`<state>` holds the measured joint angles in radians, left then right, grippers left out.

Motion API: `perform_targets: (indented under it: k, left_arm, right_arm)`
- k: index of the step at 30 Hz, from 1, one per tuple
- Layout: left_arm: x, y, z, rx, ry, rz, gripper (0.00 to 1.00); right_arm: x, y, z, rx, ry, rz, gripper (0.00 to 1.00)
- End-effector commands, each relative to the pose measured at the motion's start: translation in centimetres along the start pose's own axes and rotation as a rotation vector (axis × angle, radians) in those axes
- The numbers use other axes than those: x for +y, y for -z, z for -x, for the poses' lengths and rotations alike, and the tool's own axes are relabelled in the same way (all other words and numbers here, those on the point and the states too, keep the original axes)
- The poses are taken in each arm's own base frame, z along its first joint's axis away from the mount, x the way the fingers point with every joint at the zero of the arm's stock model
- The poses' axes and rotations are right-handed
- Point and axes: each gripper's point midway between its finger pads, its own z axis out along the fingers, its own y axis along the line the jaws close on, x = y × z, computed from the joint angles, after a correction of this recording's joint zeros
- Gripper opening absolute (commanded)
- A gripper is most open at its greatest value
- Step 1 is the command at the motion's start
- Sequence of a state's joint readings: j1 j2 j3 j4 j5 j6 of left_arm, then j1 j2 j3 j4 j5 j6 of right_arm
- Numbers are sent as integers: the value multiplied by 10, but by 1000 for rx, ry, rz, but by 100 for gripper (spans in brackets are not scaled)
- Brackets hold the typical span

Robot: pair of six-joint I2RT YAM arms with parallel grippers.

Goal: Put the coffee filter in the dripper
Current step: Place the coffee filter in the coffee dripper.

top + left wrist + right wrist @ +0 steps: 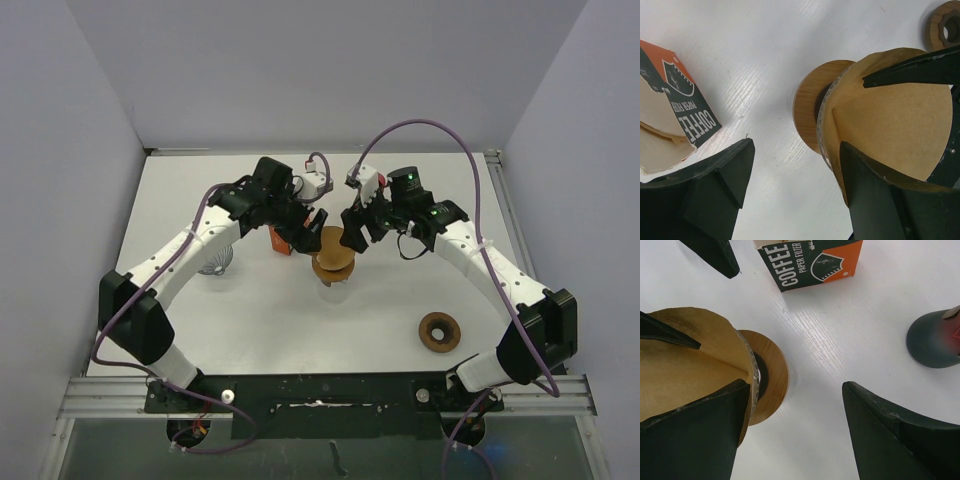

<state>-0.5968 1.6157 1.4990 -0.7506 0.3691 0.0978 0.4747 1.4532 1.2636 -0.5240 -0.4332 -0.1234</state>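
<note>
White worktop (300, 335): your left hand (308, 232) and right hand (355, 236), both apart, flank the dripper (807, 100) holding the coffee filter (890, 125); filter box (810, 262) near left hand.

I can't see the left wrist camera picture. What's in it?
A brown paper coffee filter sits open in the dripper with a wooden collar, on a white table. The open left gripper hangs over it, and an orange box of filters lies at left.

Dripper (807, 107) mostly under coffee filter (890, 115)
</note>
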Motion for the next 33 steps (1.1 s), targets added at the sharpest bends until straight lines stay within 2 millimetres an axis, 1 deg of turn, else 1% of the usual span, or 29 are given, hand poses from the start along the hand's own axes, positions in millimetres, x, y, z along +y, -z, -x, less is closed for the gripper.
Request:
perform_targets:
  k: [1,8,12,17,22,33]
  left_arm:
    - [-3,20,20,-81,-69,15,67]
    - [-13,25,28,-111,-89,-28,67]
    - [-14,27,31,-121,-96,-36,67]
    - [-18,29,34,-133,-102,-52,67]
    - [-18,31,37,-141,-106,-51,67]
    - [-18,36,45,-168,-127,-42,67]
  right_arm:
    - [-2,7,9,-25,36,-20,76]
    - [8,9,17,-47,28,53,78]
    - [12,11,20,-54,27,72,78]
    - [14,12,23,-61,22,87,78]
    - [13,14,27,-68,21,90,78]
    - [11,14,29,-63,22,85,80]
